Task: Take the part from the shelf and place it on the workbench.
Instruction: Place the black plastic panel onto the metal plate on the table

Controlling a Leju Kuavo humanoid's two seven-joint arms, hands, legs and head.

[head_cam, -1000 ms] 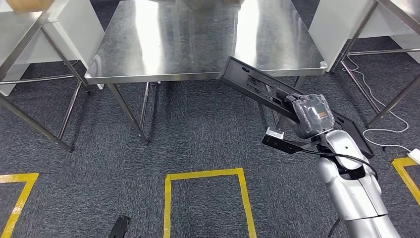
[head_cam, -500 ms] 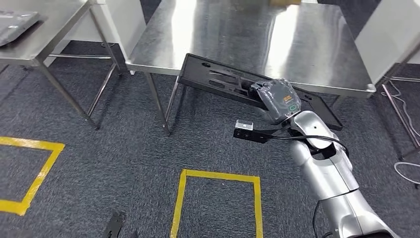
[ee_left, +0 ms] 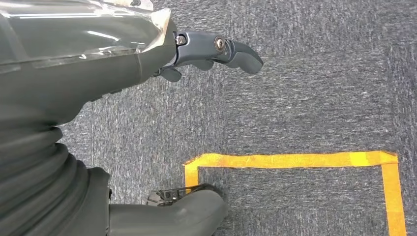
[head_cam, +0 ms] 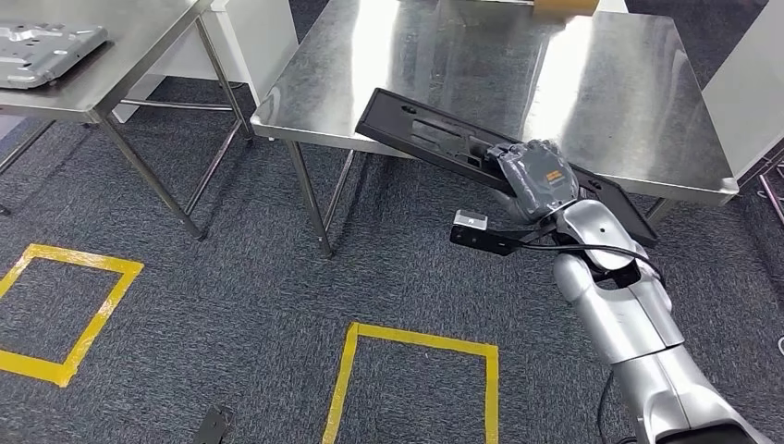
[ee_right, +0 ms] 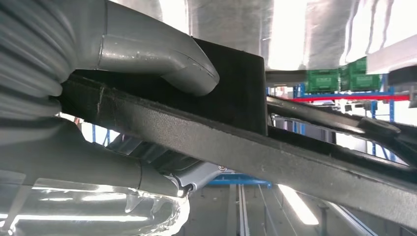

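The right hand [head_cam: 536, 180] grips the long black part [head_cam: 434, 139], its far-left end already overlapping the bench [head_cam: 647, 111] edge; left hand [ee_left: 123, 49] empty.

— What lay on the floor?
— Dark grey carpet [head_cam: 231, 277], marked with yellow tape squares [head_cam: 416, 370], one straight ahead and another off to the left.
— And to the left of the middle table?
— A second steel table [head_cam: 139, 55] stood there, with a grey metal plate [head_cam: 46, 51] lying flat on it. White panels [head_cam: 268, 37] stood between the tables.
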